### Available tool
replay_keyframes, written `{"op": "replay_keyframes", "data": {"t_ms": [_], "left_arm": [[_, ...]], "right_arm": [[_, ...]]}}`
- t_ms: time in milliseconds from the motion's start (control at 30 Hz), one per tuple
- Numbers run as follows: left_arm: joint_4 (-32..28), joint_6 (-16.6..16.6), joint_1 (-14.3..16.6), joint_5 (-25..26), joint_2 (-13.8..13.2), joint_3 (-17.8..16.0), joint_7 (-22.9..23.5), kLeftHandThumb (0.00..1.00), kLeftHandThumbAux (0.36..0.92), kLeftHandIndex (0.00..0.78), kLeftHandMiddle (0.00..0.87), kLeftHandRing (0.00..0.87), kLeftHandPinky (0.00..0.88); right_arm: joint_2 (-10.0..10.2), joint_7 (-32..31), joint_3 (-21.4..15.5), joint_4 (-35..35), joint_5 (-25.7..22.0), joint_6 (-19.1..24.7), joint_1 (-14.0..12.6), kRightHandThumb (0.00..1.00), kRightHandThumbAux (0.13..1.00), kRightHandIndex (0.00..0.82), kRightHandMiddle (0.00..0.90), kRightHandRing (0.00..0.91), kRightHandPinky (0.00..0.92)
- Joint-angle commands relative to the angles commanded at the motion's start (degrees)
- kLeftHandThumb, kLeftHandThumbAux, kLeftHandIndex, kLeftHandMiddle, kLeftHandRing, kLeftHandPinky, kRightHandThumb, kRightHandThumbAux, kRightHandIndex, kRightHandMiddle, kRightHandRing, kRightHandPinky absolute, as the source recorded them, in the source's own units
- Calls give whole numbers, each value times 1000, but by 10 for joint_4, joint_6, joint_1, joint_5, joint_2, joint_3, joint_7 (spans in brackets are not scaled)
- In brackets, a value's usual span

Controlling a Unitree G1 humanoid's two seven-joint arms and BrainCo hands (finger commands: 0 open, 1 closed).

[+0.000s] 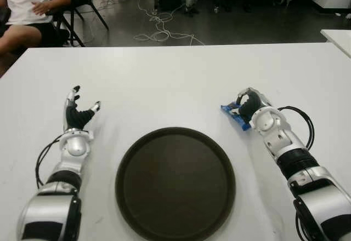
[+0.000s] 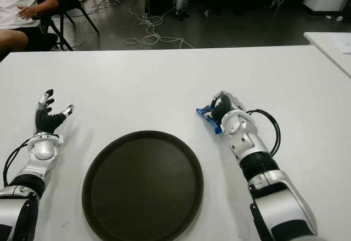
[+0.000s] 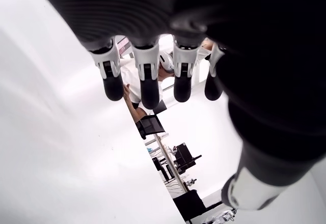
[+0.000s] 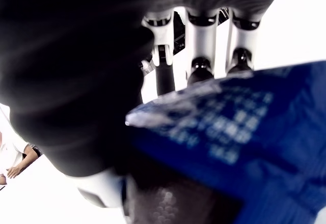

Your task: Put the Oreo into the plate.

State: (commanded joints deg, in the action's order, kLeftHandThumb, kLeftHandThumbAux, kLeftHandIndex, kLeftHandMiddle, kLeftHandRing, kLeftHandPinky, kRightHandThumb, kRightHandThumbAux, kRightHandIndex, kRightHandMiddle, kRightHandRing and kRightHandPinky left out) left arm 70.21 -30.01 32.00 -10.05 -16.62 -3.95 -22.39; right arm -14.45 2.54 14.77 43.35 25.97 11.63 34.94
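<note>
A blue Oreo packet (image 1: 235, 115) lies on the white table (image 1: 175, 71), to the right of a round dark brown plate (image 1: 175, 183). My right hand (image 1: 248, 105) is at the packet with its fingers curled around it; the right wrist view shows the blue wrapper (image 4: 239, 132) pressed against the palm under the bent fingers (image 4: 201, 46). The packet still appears to touch the table. My left hand (image 1: 78, 112) shows left of the plate with fingers spread and nothing in it.
A seated person (image 1: 24, 11) and a black chair (image 1: 82, 0) are beyond the table's far left corner. Cables (image 1: 159, 27) lie on the floor behind. Another white table's corner (image 1: 337, 38) shows at the far right.
</note>
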Motion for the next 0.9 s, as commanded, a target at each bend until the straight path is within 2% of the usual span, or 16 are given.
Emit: {"op": "replay_keyframes", "data": {"t_ms": [433, 700, 900], "left_arm": [[0, -2, -1, 0, -2, 0, 5, 0, 777, 70, 103, 85, 79], [-1, -5, -2, 2, -1, -2, 10, 0, 762, 68, 99, 82, 72], [-1, -8, -2, 2, 1, -4, 4, 0, 779, 71, 110, 92, 80]], "right_arm": [[1, 2, 0, 1, 1, 4, 2, 214, 896, 708, 799, 796, 774], [8, 20, -17, -9, -11, -9, -5, 231, 891, 712, 808, 801, 782], [21, 58, -48, -15, -41, -65, -16, 239, 887, 725, 818, 807, 793]]}}
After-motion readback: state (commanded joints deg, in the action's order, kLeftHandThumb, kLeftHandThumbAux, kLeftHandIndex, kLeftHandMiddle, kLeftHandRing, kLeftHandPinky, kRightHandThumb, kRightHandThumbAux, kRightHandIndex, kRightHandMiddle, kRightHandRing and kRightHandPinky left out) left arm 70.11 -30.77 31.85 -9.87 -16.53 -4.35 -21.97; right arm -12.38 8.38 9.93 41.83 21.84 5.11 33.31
